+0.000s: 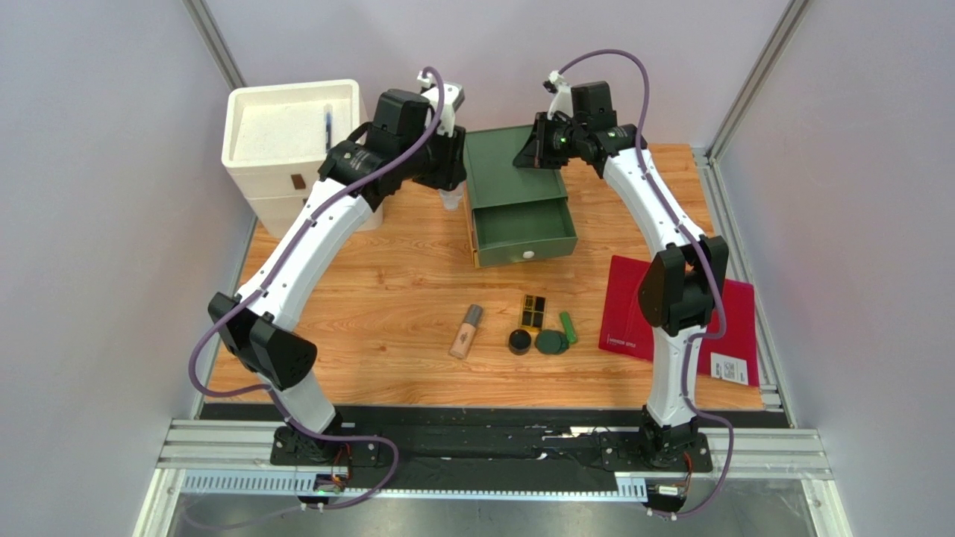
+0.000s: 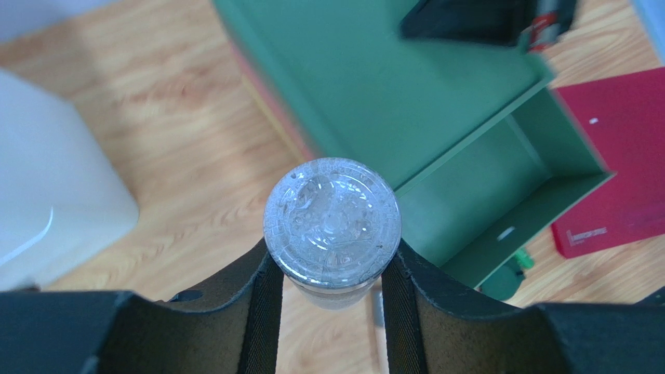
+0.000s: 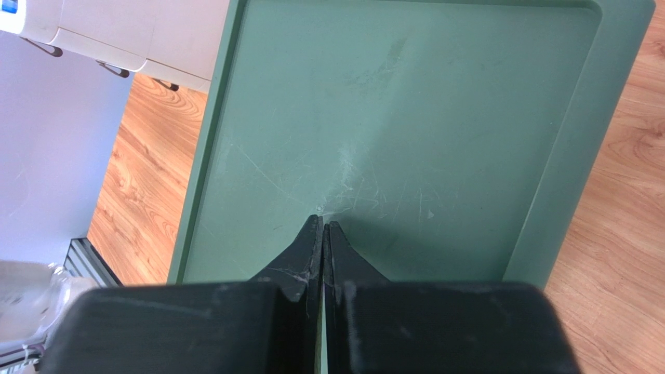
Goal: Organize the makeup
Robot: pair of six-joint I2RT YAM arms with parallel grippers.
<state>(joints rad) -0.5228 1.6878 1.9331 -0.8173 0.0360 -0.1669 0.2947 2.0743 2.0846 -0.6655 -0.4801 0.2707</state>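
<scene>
While the left gripper (image 2: 332,261) pinches the clear tube (image 2: 332,214) between its pads, one round end facing the wrist camera, it hangs above the bench (image 1: 370,302) just left of the green drawer box (image 1: 510,162), whose drawer (image 1: 522,229) stands open. The right gripper (image 3: 322,226) has its fingers pressed together over the box's scratched top. Nearer the arms lie the beige tube (image 1: 466,331), black-and-gold case (image 1: 534,310), round black jar (image 1: 519,341), dark green compact (image 1: 550,342) and bright green stick (image 1: 568,327), beside a red folder (image 1: 628,308).
</scene>
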